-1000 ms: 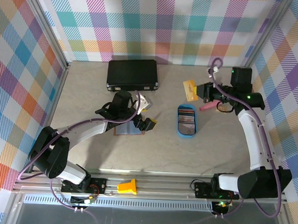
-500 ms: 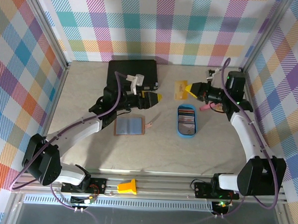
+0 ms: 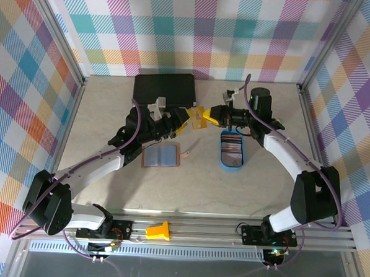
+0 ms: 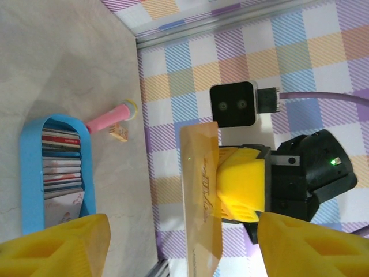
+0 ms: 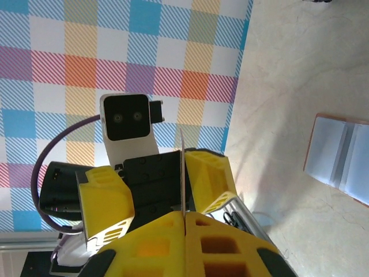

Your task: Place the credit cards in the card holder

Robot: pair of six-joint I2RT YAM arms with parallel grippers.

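arms (image 3: 96, 168): white shells, black joints;
cables (image 4: 323, 96): purple, kinda loopy;
hands (image 3: 185, 117): chunky yellow fingers (image 4: 242, 184);
wrist cams (image 4: 232, 104): white boxes, twin lenses

Bright, even light; soft shadows.

Smooth plastic credit card (image 4: 202, 196), matt leathery card holder (image 3: 162, 156).

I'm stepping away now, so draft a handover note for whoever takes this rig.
Right gripper: shut on an orange-yellow card, held in the air.
Left gripper: open, jaws either side of that card, not gripping yet.
Card holder: lies open on the table, no card visible in it.
Other cards: in the blue tray.
Left: seat this card, then the rest.
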